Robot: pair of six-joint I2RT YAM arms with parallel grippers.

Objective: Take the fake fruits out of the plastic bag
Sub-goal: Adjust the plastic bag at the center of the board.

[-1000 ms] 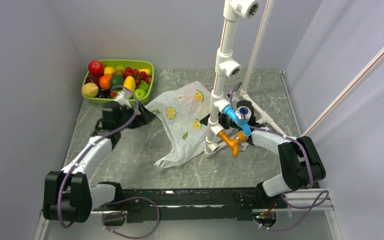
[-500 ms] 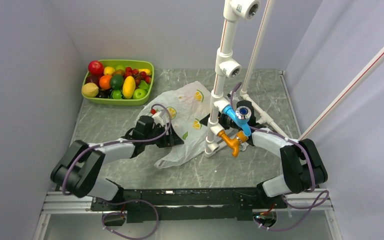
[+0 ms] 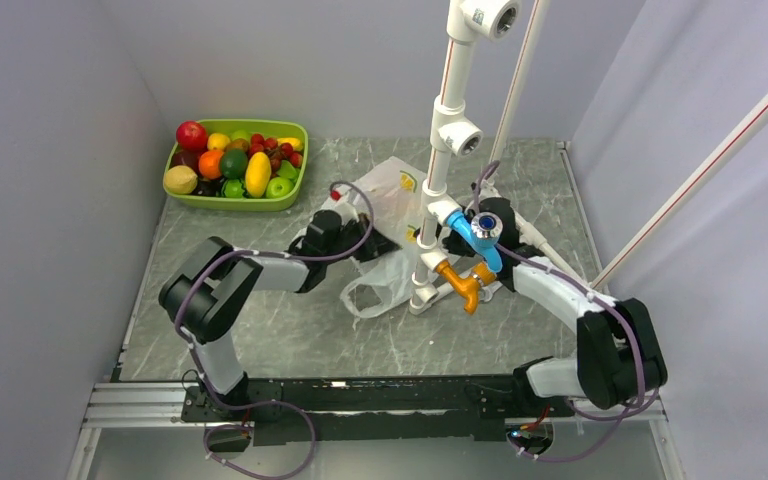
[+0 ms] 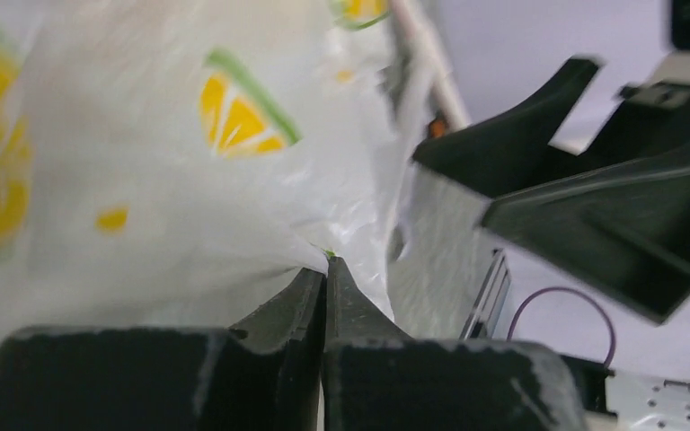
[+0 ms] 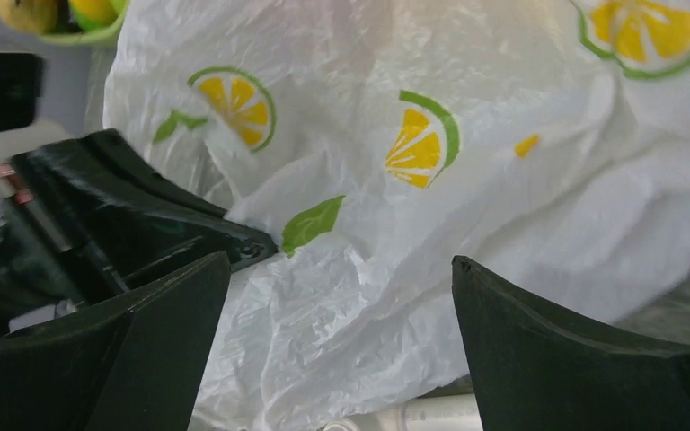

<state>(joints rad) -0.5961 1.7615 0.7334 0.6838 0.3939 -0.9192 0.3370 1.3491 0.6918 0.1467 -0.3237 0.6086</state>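
The plastic bag (image 3: 390,195), white film printed with lemon slices, lies crumpled against the pipe stand. My left gripper (image 3: 378,248) reaches in from the left and is shut on a fold of the bag (image 4: 144,180), its tips (image 4: 325,262) pinched tight on the film. My right gripper (image 5: 341,260) stands open right in front of the bag (image 5: 467,180), nothing between its fingers; in the top view the stand mostly hides it. Fake fruits lie in the green tray: a red apple (image 3: 191,134), a dull yellow lemon (image 3: 180,180) and a long yellow fruit (image 3: 258,173). I make out nothing inside the bag.
The lime-green tray (image 3: 235,203) sits at the back left, heaped with several other fruits. A white pipe stand (image 3: 440,150) with a blue tap (image 3: 460,225) and an orange tap (image 3: 460,280) rises between the bag and my right arm. Grey walls close in on both sides.
My left arm swung from the left edge of the bag further in over it and its jaws shut on the film. The bag bunched up toward the pipe stand. My right gripper barely moved.
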